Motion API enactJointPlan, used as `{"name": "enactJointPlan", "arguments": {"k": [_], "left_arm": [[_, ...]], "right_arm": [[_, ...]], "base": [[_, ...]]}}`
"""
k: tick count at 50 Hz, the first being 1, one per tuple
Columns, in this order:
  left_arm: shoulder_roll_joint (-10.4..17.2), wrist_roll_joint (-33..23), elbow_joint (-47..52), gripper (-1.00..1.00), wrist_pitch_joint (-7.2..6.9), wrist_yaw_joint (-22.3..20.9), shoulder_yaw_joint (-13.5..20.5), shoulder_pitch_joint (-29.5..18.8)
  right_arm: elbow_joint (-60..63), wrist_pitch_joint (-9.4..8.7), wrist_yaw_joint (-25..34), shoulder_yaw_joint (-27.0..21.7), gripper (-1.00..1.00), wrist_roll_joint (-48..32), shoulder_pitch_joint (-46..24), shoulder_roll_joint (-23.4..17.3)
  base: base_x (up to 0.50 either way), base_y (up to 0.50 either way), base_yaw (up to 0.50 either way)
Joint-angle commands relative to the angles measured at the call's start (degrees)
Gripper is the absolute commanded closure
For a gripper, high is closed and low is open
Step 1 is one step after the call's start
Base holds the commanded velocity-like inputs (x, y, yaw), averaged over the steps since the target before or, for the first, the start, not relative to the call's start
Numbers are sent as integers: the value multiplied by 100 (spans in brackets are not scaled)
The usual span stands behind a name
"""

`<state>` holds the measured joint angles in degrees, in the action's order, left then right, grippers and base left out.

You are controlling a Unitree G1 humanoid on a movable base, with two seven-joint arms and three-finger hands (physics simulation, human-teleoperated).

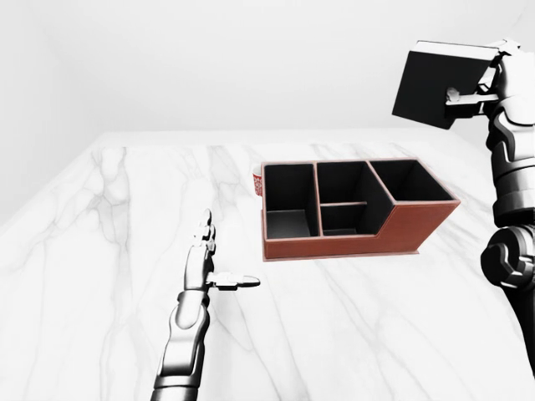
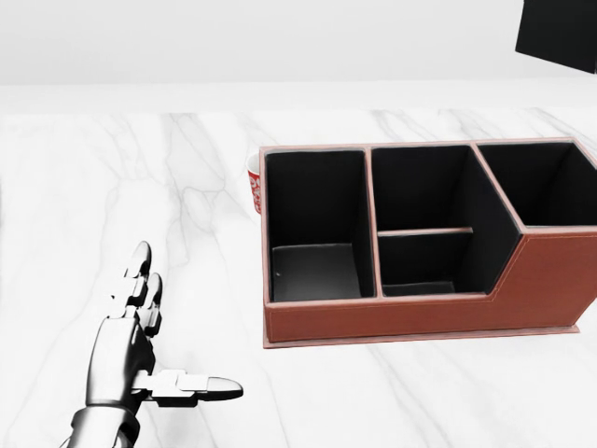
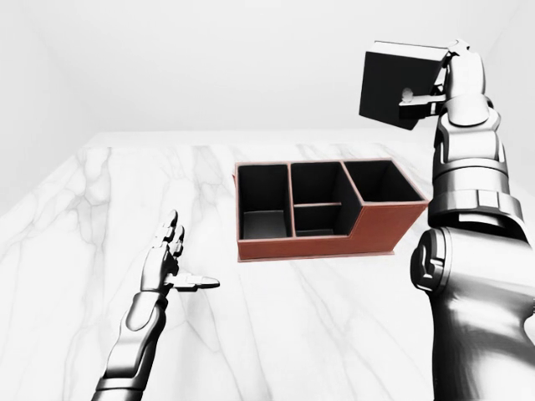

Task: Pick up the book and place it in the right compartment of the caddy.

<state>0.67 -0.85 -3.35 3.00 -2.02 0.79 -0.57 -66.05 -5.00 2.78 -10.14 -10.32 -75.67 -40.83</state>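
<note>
Book [image 1: 435, 83] held high above caddy's [image 1: 418, 221] right end.

Cup [image 2: 253, 189] — mostly behind caddy [image 2: 401, 317]

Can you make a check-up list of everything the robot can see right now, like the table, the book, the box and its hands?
Surface: white marble table, no spills seen.
Book: black book held up in the air, above and right of the caddy, not yet inside.
Caddy: reddish-brown caddy sitting on the table; all compartments look empty, including the right one.
Clutter: a red and white cup tucked against the caddy's left end, mostly hidden.
Hands: right hand closed on the book; left hand open, fingers spread above the table, holding nothing.
Cables: nothing seen.
Surroundings: plain white walls.
</note>
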Motion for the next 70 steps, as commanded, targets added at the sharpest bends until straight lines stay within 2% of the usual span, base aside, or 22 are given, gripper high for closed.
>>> {"name": "enactJointPlan", "arguments": {"k": [1,3,8,11,12,18,20,22,29,33,38,40,43,47,56,59,62,64,67,69,70], "left_arm": [[-2,-15,-52,-100,40,5,-5,-11],[2,-10,-9,-100,10,-1,-2,-1],[-2,-16,-61,-100,62,0,-4,-2],[0,-14,18,-100,-4,-1,-6,14],[-3,-20,-35,-100,41,2,-7,6],[-4,-26,36,-100,-15,5,-14,23],[-7,-30,-65,-100,60,10,-10,2],[-3,-28,-13,-100,9,9,-9,5],[0,-25,-57,-100,35,9,0,-10],[-1,-28,-20,-100,-4,12,-5,-9],[3,-26,-66,-100,36,8,2,-18],[-7,-35,67,-100,-52,14,-19,28],[-6,-32,13,-100,-8,10,-14,18],[-9,-34,115,-100,-81,11,-24,43],[-7,-39,-53,-100,47,14,-15,2],[-3,-36,-74,-100,52,12,-10,-14],[-4,-38,-14,-100,0,13,-15,-6],[-4,-39,-64,-100,47,12,-14,-12],[-1,-35,-30,-100,19,9,-11,-10],[-3,-38,-78,-100,57,11,-11,-18],[-3,-40,-14,-100,9,10,-17,-3]], "right_arm": [[-303,0,-223,-210,100,233,-176,-141],[-326,0,-233,-218,100,225,-145,-141],[-394,0,-278,-244,100,223,-31,-129],[-425,0,-301,-260,100,229,34,-140],[-435,0,-308,-265,100,233,72,-140],[-481,0,-369,-294,100,273,293,-110],[-502,0,-377,-308,100,298,334,-105],[-508,0,-393,-304,100,302,365,-99],[-533,0,-412,-309,100,307,493,-103],[-558,0,-428,-318,100,311,568,-109],[-553,0,-426,-316,100,302,581,-130],[-559,0,-433,-311,100,288,588,-135],[-574,0,-447,-312,100,279,624,-121],[-584,26,-463,-315,100,275,667,-95],[-623,121,-490,-332,100,294,826,-44],[-621,122,-499,-327,100,295,852,-23],[-615,125,-502,-324,100,296,862,-6],[-630,132,-506,-320,100,292,856,4],[-624,128,-508,-317,100,288,862,12],[-634,134,-513,-318,100,288,856,22],[-638,141,-521,-318,100,287,858,28]], "base": [[0,0,0],[0,0,0],[0,0,0],[0,0,0],[0,0,0],[0,0,0],[0,0,0],[0,0,0],[0,0,0],[0,0,0],[0,0,0],[0,0,0],[0,0,0],[0,0,0],[0,0,0],[0,0,0],[0,0,0],[0,0,0],[0,0,0],[0,0,0],[0,0,0]]}}
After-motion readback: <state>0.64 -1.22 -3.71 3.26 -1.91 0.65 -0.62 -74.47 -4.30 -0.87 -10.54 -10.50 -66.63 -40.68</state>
